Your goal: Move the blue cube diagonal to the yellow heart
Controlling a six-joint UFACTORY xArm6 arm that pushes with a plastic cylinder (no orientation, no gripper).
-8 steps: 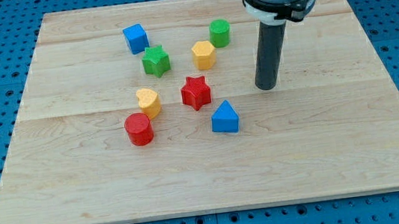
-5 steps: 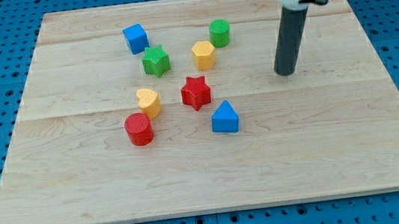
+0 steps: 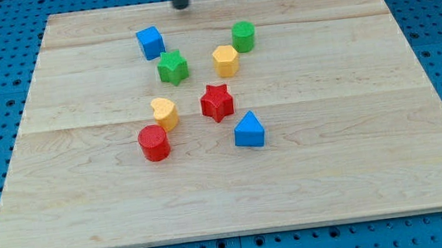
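Note:
The blue cube sits near the board's top, left of centre. The yellow heart lies lower down, just above and right of the red cylinder. The green star lies between the cube and the heart, a little to the right. My tip is at the top edge of the board, above and to the right of the blue cube, apart from it. Only the rod's lower end shows.
A yellow hexagon and a green cylinder sit at the upper middle. A red star and a blue triangle lie near the centre. The wooden board rests on a blue pegboard.
My tip has moved from the board's right side, up and far to the left, to the top edge near the blue cube. No block has moved.

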